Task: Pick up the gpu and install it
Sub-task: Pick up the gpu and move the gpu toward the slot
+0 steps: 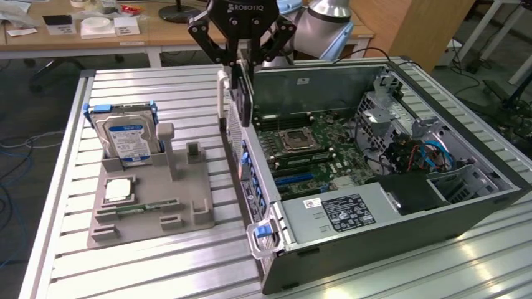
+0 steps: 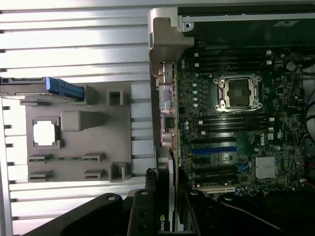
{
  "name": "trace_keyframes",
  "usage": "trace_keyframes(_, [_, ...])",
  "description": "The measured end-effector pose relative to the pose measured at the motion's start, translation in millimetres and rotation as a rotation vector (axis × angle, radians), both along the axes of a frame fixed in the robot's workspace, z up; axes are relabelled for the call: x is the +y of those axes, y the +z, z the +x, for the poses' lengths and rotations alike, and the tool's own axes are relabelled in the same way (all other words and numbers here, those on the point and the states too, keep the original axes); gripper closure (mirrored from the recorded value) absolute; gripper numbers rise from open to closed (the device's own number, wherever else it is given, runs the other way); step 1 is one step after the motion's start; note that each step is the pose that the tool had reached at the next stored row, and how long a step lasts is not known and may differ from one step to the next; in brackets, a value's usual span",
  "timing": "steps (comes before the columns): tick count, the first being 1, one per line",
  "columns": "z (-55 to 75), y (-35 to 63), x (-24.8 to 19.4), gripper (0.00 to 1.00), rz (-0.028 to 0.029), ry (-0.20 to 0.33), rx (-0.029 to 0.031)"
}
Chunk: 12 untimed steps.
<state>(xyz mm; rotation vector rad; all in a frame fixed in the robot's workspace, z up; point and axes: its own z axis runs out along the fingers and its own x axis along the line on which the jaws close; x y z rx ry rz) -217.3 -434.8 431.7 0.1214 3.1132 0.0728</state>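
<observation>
Two black fingers (image 2: 140,214) of the end effector (image 1: 242,61) are clamped on the gpu (image 1: 243,90), gripping it by its upper edge so that the dark card hangs upright and thin-side-on. In the wrist view the card (image 2: 165,196) runs along the rear wall of the open computer case (image 1: 399,205), level with the expansion slots (image 2: 214,150) (a small green logo shows on its near end). Whether its lower edge touches the case wall cannot be told.

Inside the case lies the motherboard (image 1: 320,152), with an empty processor socket (image 1: 295,140) near its middle and dark memory slots on either side of it.

On the exterior view's left of the case, a grey fixture tray (image 1: 187,187) rests on the ribbed aluminium surface (image 1: 141,87). A silver hard drive (image 1: 126,134) with a blue-white label stands upright at the tray's far end; a square processor chip (image 1: 119,189) lies flat in a pocket, and a narrow green memory stick (image 1: 137,207) sits just beside it, nearer the tray's front.
</observation>
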Motion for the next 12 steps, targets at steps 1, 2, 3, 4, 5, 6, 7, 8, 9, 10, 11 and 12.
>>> trace_keyframes(1, [1.1, 0.0, 0.0, 0.73, 0.0000, 0.000, 0.0000])
trace_keyframes(2, [2.2, 0.0, 0.0, 0.73, 0.0000, 0.000, 0.0000])
trace_keyframes(3, [3.3, 0.0, 0.0, 0.73, 0.0000, 0.000, 0.0000])
trace_keyframes(4, [4.4, 0.0, 0.0, 0.73, 0.0000, 0.000, 0.0000])
trace_keyframes(5, [5.6, 0.0, 0.0, 0.73, 0.0000, 0.000, 0.0000])
trace_keyframes(6, [6.7, 0.0, 0.0, 0.73, 0.0000, 0.000, 0.0000])
trace_keyframes(7, [7.7, 0.0, 0.0, 0.73, 0.0000, 0.000, 0.0001])
trace_keyframes(8, [8.8, 0.0, 0.0, 0.73, 0.0000, 0.000, 0.0000])
trace_keyframes(9, [9.9, 0.0, 0.0, 0.73, 0.0000, 0.000, 0.0000])
trace_keyframes(10, [11.0, 0.0, 0.0, 0.73, 0.0000, 0.000, 0.0000])
trace_keyframes(11, [12.0, 0.0, 0.0, 0.73, 0.0001, 0.000, -0.0001])
trace_keyframes(12, [13.0, 0.0, 0.0, 0.73, 0.0000, 0.000, 0.0000])
